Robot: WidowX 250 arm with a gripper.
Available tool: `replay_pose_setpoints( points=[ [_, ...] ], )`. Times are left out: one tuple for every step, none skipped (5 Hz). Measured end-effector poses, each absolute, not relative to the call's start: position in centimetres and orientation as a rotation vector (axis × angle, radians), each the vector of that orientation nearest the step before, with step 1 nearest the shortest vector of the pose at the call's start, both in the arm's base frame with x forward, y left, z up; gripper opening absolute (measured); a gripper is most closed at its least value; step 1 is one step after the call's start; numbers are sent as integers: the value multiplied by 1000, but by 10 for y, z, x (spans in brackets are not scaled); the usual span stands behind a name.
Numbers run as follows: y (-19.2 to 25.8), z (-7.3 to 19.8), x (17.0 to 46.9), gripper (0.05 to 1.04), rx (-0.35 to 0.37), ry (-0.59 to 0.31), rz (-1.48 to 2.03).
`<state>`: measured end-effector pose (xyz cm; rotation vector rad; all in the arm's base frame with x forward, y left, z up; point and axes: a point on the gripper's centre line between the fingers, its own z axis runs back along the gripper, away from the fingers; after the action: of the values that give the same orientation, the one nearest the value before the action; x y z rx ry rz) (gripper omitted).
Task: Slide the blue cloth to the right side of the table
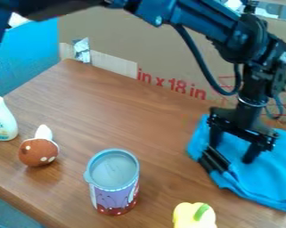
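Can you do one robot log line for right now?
gripper: open, at blue cloth | purple cup: upright | brown toy: between bottle and cup | yellow toy: bottom edge

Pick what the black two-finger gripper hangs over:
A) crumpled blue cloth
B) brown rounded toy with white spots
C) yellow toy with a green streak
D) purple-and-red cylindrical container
A: the black gripper points down at the crumpled blue cloth, with blue fabric showing between and around its spread fingers.

Lane between cloth [259, 179] and cup [114, 189]; yellow toy [185, 216] narrows near end
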<state>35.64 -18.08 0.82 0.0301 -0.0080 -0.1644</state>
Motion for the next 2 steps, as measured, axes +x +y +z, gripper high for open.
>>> replay_pose_setpoints(
  points=[
    [-189,7,354,1005,26,-11,-184],
    [-192,7,354,1005,12,-15,-179]
  ],
)
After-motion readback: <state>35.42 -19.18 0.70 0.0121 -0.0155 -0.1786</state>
